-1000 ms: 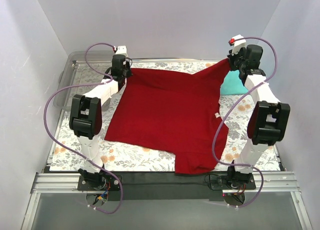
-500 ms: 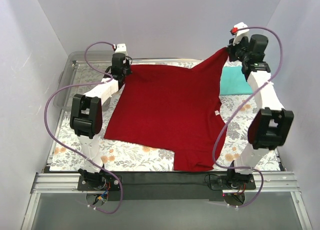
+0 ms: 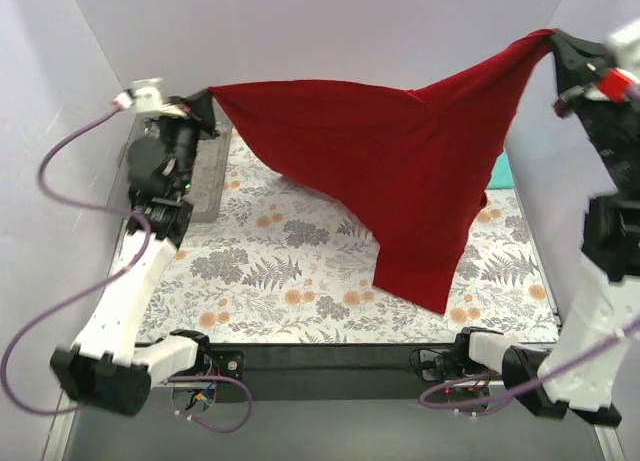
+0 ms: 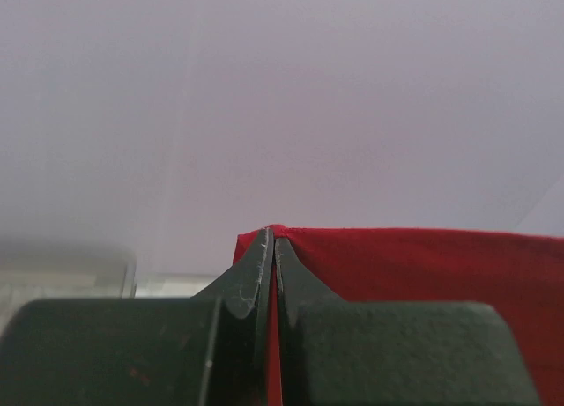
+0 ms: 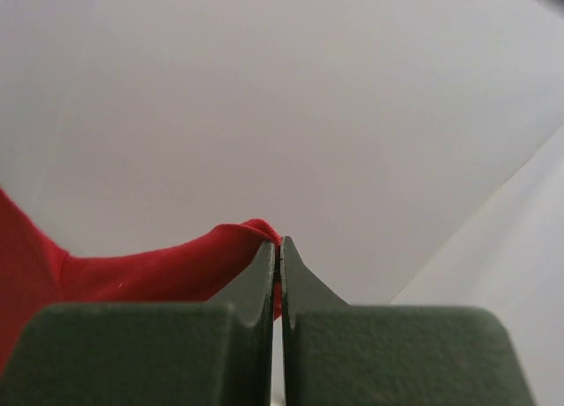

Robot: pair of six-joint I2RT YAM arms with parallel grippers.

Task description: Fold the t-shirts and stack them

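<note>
Top external view: you're holding the red t-shirt (image 3: 400, 171) up in the air, your left hand (image 3: 205, 109) pinching one corner and your right hand (image 3: 553, 43) pinching another, higher up. The cloth is sagging between them, drooping toward the flowery tabletop (image 3: 290, 281). The teal t-shirt (image 3: 502, 171) is peeking out below your right hand.

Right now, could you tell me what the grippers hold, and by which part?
Both hold the red t-shirt: left gripper pinches one top corner, right gripper the opposite corner.

Floral table (image 3: 300, 271); teal shirt (image 3: 500, 173), mostly hidden, apparently lying far right.
</note>
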